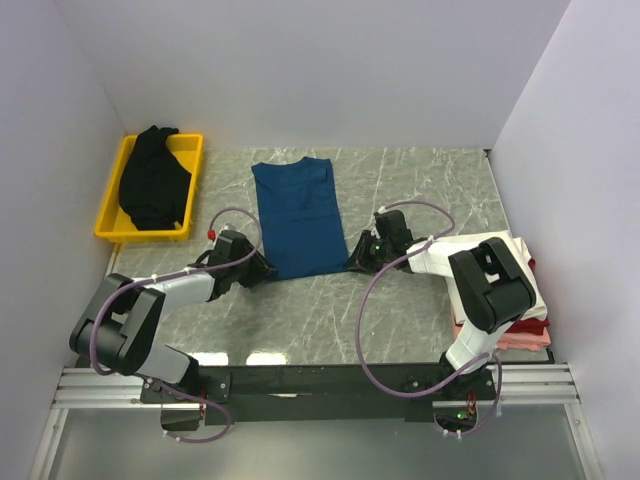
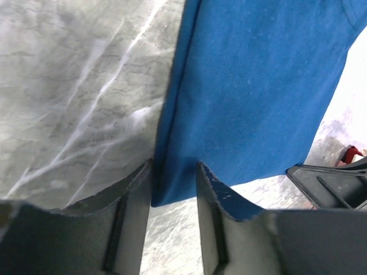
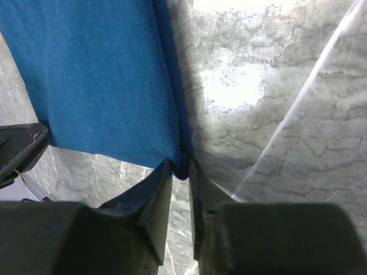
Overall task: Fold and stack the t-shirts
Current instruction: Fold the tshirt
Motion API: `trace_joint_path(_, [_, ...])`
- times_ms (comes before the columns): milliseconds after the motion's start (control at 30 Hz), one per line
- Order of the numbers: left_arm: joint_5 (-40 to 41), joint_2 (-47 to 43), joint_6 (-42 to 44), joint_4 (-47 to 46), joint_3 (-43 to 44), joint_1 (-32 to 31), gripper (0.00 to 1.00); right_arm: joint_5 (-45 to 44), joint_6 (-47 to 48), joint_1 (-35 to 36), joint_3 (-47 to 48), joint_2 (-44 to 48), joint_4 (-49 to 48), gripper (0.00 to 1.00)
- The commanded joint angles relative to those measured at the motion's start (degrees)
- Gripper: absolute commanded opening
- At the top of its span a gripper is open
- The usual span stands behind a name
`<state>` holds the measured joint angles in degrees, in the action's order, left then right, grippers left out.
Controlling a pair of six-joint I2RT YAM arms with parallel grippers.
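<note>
Five tees show in all. One blue tee [image 1: 298,215] lies between the left jaws and the right jaws, with one near corner at each pair. One black tee [image 1: 153,185] lies well beyond the left jaws, in the one yellow tray [image 1: 197,170]. Three folded tees sit stacked behind the right jaws, on their outer side: one white [image 1: 505,243], one pink [image 1: 522,342] and one red [image 1: 547,322]. The stack is counted by the colours that show, since an arm covers part of it.

There are two arms, left [image 1: 170,290] and right [image 1: 490,285], two pairs of jaws with two fingers [image 2: 129,206] each, two purple cables [image 1: 365,330] and one worktop [image 1: 420,190].
</note>
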<state>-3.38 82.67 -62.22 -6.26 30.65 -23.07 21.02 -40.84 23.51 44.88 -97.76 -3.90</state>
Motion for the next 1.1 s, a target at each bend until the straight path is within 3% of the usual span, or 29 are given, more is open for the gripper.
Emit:
trace_joint_path(0, [1.27, 1.79, -0.19, 0.37, -0.51, -1.18, 0.41, -0.54, 0.32, 0.57, -0.85, -1.39, -0.93, 0.24])
trace_joint_path(67, [1.71, 2.05, -0.71, 0.81, -0.33, -1.54, 0.35, -0.1, 0.15, 0.49, -0.76, -1.39, -1.11, 0.15])
trace_joint_path(267, [2.59, 1.36, -0.98, 3.09, 0.46, -2.77, 0.16, 1.31, -0.03, 0.49, -1.38, 0.54, -1.64, 0.01])
trace_joint_path(467, [3.2, -3.82, -0.98, 6.35, 0.2, -3.47, 0.01, 2.62, 0.15, 0.57, -5.5, 6.6, -1.46, 0.0])
trace_joint_path(733, [3.2, -15.6, -2.64, 13.73, -4.45, -8.04, 0.01, 3.33, -0.47, 2.15, -16.13, 21.45, -0.32, 0.0])
trace_joint_path(1067, [8.56, -42.21, -9.85, 25.42, -13.07, -20.43, 0.01, -2.64, -6.53, 11.29, -31.86, 49.39, 7.85, 0.0])
